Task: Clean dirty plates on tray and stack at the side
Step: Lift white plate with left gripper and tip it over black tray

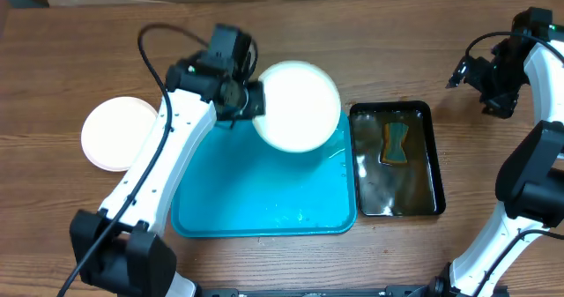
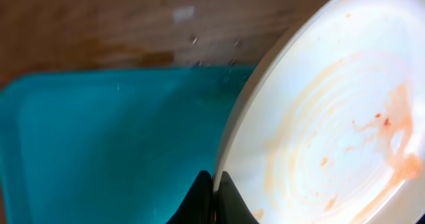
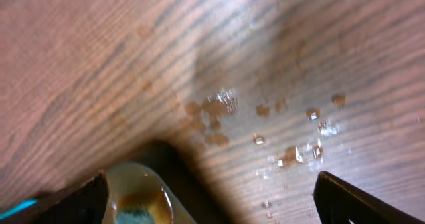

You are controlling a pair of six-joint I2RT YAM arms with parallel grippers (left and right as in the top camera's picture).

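Holding a smeared plate over the tray's far edge

Brown wooden table (image 1: 352, 41) fills the frame. At center lies the turquoise tray (image 1: 256, 200), and just right of it a black tray (image 1: 438, 156) holds a sponge (image 1: 396, 144). The left gripper (image 2: 214, 196) pinches the rim of a white plate (image 1: 300, 103), tilted above the tray's upper right corner and marked with an orange smear (image 2: 392, 137). A second plate (image 1: 119, 134) rests on the table at left, apart from the tray. The right gripper (image 3: 209, 191) hangs wide open at upper right, above water drops (image 3: 292, 151).
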